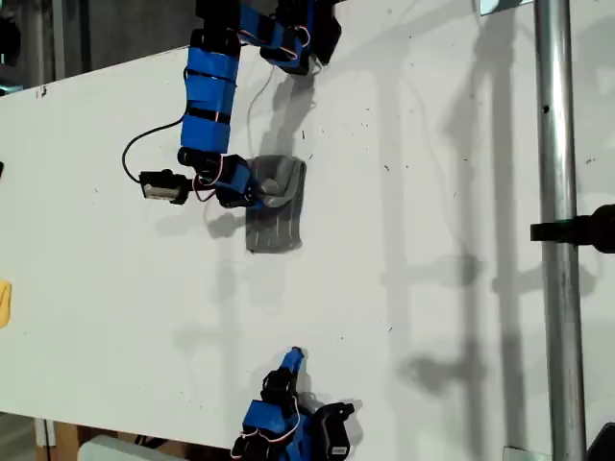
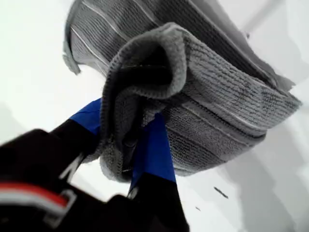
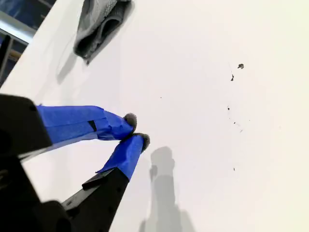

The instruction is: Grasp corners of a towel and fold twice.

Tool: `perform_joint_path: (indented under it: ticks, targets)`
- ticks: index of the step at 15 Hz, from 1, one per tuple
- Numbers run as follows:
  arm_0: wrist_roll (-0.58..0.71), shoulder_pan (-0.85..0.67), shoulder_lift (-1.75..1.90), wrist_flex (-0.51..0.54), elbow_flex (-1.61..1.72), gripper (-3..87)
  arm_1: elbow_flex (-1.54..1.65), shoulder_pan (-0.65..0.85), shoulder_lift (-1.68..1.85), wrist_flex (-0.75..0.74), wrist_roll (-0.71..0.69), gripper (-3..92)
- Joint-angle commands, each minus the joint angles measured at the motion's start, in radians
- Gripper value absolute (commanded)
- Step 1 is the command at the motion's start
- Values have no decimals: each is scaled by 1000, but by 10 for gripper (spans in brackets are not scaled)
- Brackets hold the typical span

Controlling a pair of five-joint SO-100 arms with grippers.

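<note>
Right now my first end effector is pinching a bunched fold of the towel, its blue jaws clenched on the grey cloth and lifting part of it off the white desk. The towel is lying as a narrow folded bundle near the middle of the desk in the exterior view, well apart from my second end effector, which is hovering over bare desk toward the near edge with its tips nearly touching and nothing between them. The fabric is looking soft, light and limp: it is sagging and rolling around the jaw instead of holding shape, so it should drape and slip easily. Taking hold at the corners, through all layers, seems the safest grip.
</note>
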Motion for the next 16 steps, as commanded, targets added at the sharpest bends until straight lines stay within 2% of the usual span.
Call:
perform_joint_path:
  ticks: [1,2,3,4,6,7,10,13,16]
  targets:
    - [-3,-3,6,-2,8,21,-46,-18,-12,-127,-11,-2]
    - [-5,0,6,-2,8,21,-55,-18,-29,-156,-11,32]
    - [-6,2,6,-2,8,20,-58,-26,-23,-270,-121,291]
    - [-6,2,6,-2,8,20,-66,-64,20,-465,-331,590]
    - [-3,-2,6,-3,8,21,-132,-83,92,-681,-479,586]
    - [-2,-2,6,-3,8,21,-126,-77,133,-758,-485,586]
    - [-5,-3,6,-3,8,21,20,-52,325,-750,-479,586]
    - [-15,-3,6,-3,8,9,347,-14,712,-658,-416,583]
    - [-35,14,6,20,5,84,709,72,1253,-368,-307,583]
